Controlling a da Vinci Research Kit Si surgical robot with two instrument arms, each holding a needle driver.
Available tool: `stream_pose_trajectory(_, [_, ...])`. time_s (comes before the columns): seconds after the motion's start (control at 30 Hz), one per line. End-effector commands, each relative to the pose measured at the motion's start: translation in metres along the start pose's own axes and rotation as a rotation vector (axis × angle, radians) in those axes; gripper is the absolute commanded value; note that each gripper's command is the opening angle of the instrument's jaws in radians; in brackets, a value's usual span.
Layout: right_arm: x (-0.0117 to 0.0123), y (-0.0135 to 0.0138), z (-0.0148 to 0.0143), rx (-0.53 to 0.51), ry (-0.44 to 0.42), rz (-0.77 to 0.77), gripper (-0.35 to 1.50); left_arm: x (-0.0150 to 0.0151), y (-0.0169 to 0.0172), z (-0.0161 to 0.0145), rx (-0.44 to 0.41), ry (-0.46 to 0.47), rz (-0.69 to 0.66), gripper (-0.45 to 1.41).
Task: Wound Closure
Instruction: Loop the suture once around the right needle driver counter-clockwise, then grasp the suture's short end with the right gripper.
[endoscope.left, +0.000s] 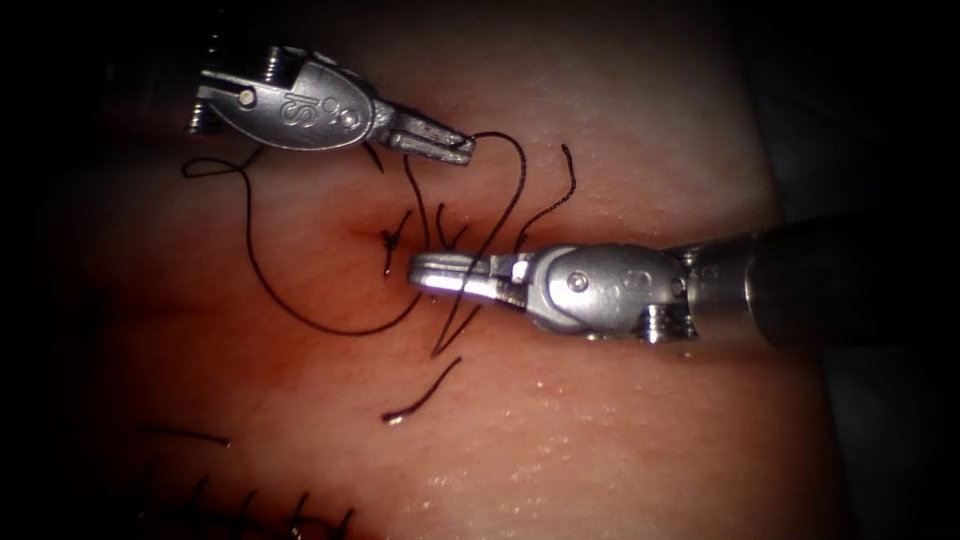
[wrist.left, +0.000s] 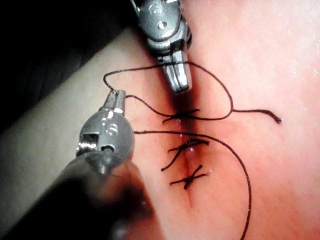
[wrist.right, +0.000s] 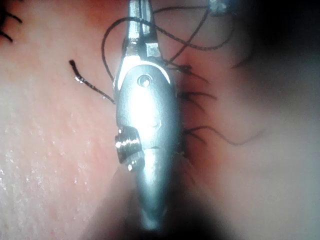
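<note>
I see the tissue (endoscope.left: 620, 420) with its cut (endoscope.left: 392, 238) running between my tools. The thread (endoscope.left: 300, 315) loops left of the cut. My left tool (endoscope.left: 455, 148) pinches the thread's end above the cut; my right tool (endoscope.left: 440, 275), fingers together with thread across them, lies just beside the knots (wrist.left: 186, 146).

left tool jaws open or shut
Shut on the thread: the left tool pinches the strand at its tip, seen also in the left wrist view.

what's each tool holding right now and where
Left tool is shut on the thread, near one end. Right tool: thread crosses its jaws; a grip cannot be told.
</note>
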Motion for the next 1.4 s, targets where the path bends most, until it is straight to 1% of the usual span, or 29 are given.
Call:
stream_pose_trajectory(0.03, [-0.0003, -0.0004, 0.0005, -0.018, 0.003, 0.016, -0.35, -0.0009, -0.0001, 0.0009, -0.002, -0.007, 0.002, -0.45])
stream_pose_trajectory(0.17, [0.0005, -0.0001, 0.0005, -0.073, 0.005, 0.030, -0.35, -0.0030, 0.0012, 0.0023, -0.008, -0.029, -0.017, -0.45])
stream_pose_trajectory(0.23, [0.0008, 0.0000, 0.0004, -0.123, 0.005, 0.036, -0.11, -0.0038, 0.0021, 0.0031, -0.009, -0.037, -0.025, -0.45])
stream_pose_trajectory(0.3, [0.0010, 0.0001, 0.0002, -0.161, 0.005, 0.046, -0.08, -0.0043, 0.0029, 0.0037, -0.010, -0.043, -0.033, -0.45])
stream_pose_trajectory(0.37, [0.0012, 0.0003, 0.0000, -0.222, 0.005, 0.069, -0.06, -0.0047, 0.0038, 0.0042, -0.018, -0.043, -0.041, -0.45])
stream_pose_trajectory(0.4, [0.0012, 0.0006, -0.0004, -0.297, 0.008, 0.112, -0.05, -0.0049, 0.0046, 0.0045, -0.022, -0.033, -0.051, -0.45])
stream_pose_trajectory(0.43, [0.0013, 0.0007, -0.0005, -0.320, 0.011, 0.132, -0.05, -0.0049, 0.0050, 0.0046, -0.024, -0.029, -0.053, -0.45])
stream_pose_trajectory(0.47, [0.0013, 0.0009, -0.0009, -0.376, 0.014, 0.162, -0.01, -0.0048, 0.0058, 0.0047, -0.030, -0.018, -0.057, -0.45])
stream_pose_trajectory(0.53, [0.0013, 0.0011, -0.0012, -0.436, 0.026, 0.216, 0.16, -0.0046, 0.0065, 0.0048, -0.035, -0.009, -0.062, -0.45])
stream_pose_trajectory(0.63, [0.0011, 0.0013, -0.0016, -0.516, 0.028, 0.246, 0.27, -0.0043, 0.0077, 0.0050, -0.041, 0.001, -0.068, -0.45])
stream_pose_trajectory(0.67, [0.0011, 0.0013, -0.0017, -0.553, 0.031, 0.262, 0.39, -0.0042, 0.0081, 0.0052, -0.042, 0.002, -0.065, -0.45])
stream_pose_trajectory(0.73, [0.0008, 0.0012, -0.0018, -0.603, 0.026, 0.274, 0.54, -0.0038, 0.0090, 0.0056, -0.044, 0.005, -0.062, -0.45])
stream_pose_trajectory(0.77, [0.0003, 0.0012, -0.0019, -0.656, 0.021, 0.310, 0.66, -0.0034, 0.0096, 0.0062, -0.044, 0.005, -0.062, -0.45])
stream_pose_trajectory(0.8, [0.0002, 0.0012, -0.0019, -0.683, 0.007, 0.310, 0.81, -0.0032, 0.0098, 0.0064, -0.045, 0.009, -0.060, -0.45])
stream_pose_trajectory(0.87, [-0.0003, 0.0013, -0.0022, -0.735, -0.030, 0.334, 0.91, -0.0027, 0.0101, 0.0070, -0.046, 0.013, -0.057, -0.45])
stream_pose_trajectory(0.93, [-0.0008, 0.0011, -0.0026, -0.780, -0.055, 0.363, 0.89, -0.0023, 0.0103, 0.0073, -0.045, 0.013, -0.055, -0.45])
stream_pose_trajectory(1.0, [-0.0022, 0.0003, -0.0043, -0.848, -0.070, 0.452, 0.84, -0.0016, 0.0103, 0.0074, -0.046, 0.018, -0.055, -0.45])
stream_pose_trajectory(1.07, [-0.0029, -0.0003, -0.0051, -0.869, -0.082, 0.491, 0.78, -0.0014, 0.0103, 0.0074, -0.047, 0.020, -0.055, -0.45])
stream_pose_trajectory(1.13, [-0.0037, -0.0008, -0.0060, -0.889, -0.121, 0.503, 0.76, -0.0012, 0.0102, 0.0075, -0.047, 0.020, -0.055, -0.45])
stream_pose_trajectory(1.2, [-0.0043, -0.0008, -0.0070, -0.923, -0.116, 0.533, 0.74, -0.0010, 0.0102, 0.0076, -0.046, 0.020, -0.056, -0.45])
stream_pose_trajectory(1.23, [-0.0043, -0.0008, -0.0070, -0.923, -0.116, 0.533, 0.74, -0.0010, 0.0102, 0.0076, -0.046, 0.020, -0.056, -0.45])
stream_pose_trajectory(1.27, [-0.0049, -0.0006, -0.0079, -0.942, -0.092, 0.580, 0.76, -0.0010, 0.0103, 0.0075, -0.044, 0.029, -0.055, -0.45])
stream_pose_trajectory(1.4, [-0.0053, -0.0004, -0.0088, -0.957, -0.091, 0.602, 0.78, -0.0010, 0.0103, 0.0074, -0.033, 0.033, -0.055, -0.45])
